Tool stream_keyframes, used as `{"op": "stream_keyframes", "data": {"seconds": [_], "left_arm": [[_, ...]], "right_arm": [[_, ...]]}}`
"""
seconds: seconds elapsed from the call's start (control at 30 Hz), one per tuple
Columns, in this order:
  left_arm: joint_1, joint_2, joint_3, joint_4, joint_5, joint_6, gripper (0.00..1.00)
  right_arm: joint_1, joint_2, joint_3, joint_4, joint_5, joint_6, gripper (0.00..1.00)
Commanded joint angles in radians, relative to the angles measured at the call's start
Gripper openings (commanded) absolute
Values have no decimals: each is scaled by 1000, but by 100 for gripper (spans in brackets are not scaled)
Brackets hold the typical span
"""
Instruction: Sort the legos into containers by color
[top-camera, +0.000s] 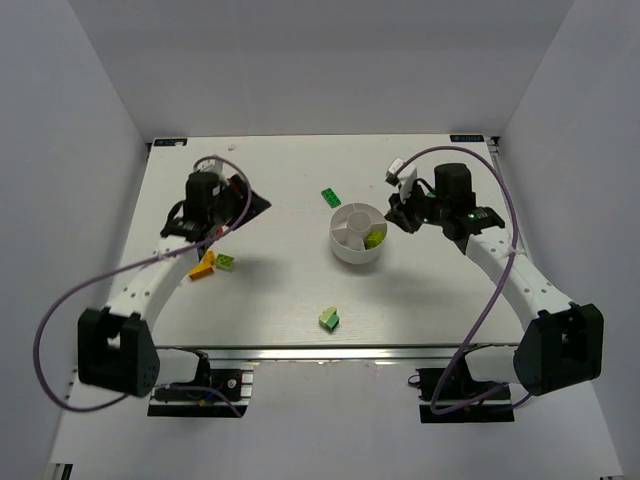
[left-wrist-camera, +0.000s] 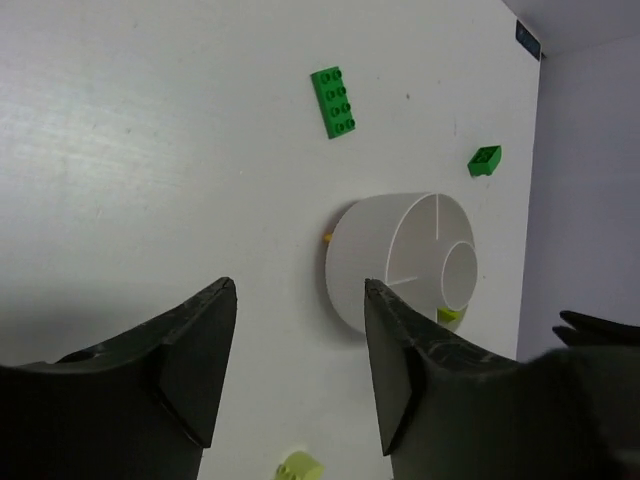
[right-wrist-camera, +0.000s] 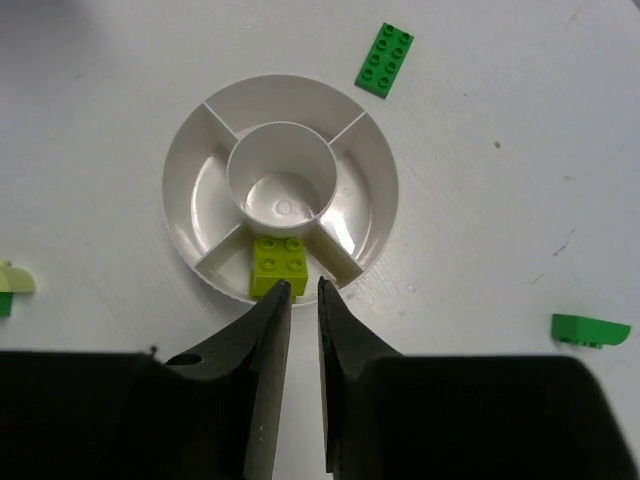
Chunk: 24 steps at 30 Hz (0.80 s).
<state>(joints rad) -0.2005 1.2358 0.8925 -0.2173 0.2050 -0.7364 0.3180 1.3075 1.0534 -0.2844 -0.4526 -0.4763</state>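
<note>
The white divided dish (top-camera: 343, 245) stands mid-table. A lime lego (right-wrist-camera: 279, 264) lies in the dish's (right-wrist-camera: 185, 150) near wedge, just past my right gripper (right-wrist-camera: 303, 288). Its jaws are almost together with a thin slit and nothing between them. My right gripper (top-camera: 396, 212) hovers at the dish's right side. My left gripper (top-camera: 245, 207) is at the far left, open and empty (left-wrist-camera: 298, 290), facing the dish (left-wrist-camera: 365, 265). A dark green flat lego (top-camera: 330, 197) lies behind the dish. An orange lego (top-camera: 203, 266) and a green one (top-camera: 228, 262) lie by the left arm.
A pale green lego (top-camera: 329, 318) lies near the front edge. A dark green sloped brick (right-wrist-camera: 590, 328) sits right of the dish in the right wrist view. White walls close in the table on three sides. Purple cables loop off both arms.
</note>
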Motion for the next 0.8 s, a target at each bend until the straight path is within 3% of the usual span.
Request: {"op": "stream_keyframes", "data": {"seconds": [0.0,0.03,0.07,0.17,0.33,0.5,0.77], "left_arm": [[-63,143,205,-91,-58,38,66],[-103,233,247,-134,-71,43,70],[-123,279,291,-158,-84,54,74],[-197,465,477,-263,-142,66,78],[-278,695,753,-381,-239,84,83],[-315,855,905,-375,-268,83,92],[-343,1025,1079,-343,-332,57,95]], "right_arm": [[0,-31,10,-62,-26,17,24],[0,-34,5,-56,4,24,33],[-2,-34,-4,-46,18,31,51],[-11,-36,-15,-32,60,56,64],[-26,-39,-27,-19,113,99,68],[-45,-43,-50,-15,126,117,68],[-77,-51,-85,2,117,145,69]]}}
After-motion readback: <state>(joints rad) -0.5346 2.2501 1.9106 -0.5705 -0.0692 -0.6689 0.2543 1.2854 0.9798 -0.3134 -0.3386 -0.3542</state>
